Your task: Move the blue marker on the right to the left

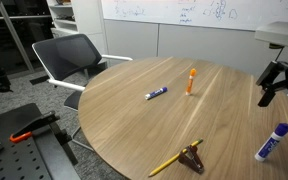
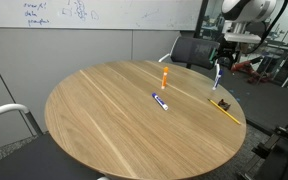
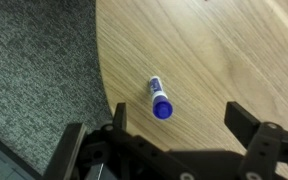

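While the slim marker (image 1: 156, 93) and orange marker (image 1: 190, 80) sit around the middle of the table (image 1: 114, 120), with a pencil (image 1: 169, 163) nearer the front edge, the blue marker (image 1: 272, 142) stands way over right by the rim in an exterior view. Gripper (image 1: 269, 92) hangs above it, fingers (image 3: 239, 118) spread wide, holding nothing, and in the wrist view its blue cap points toward the gripper
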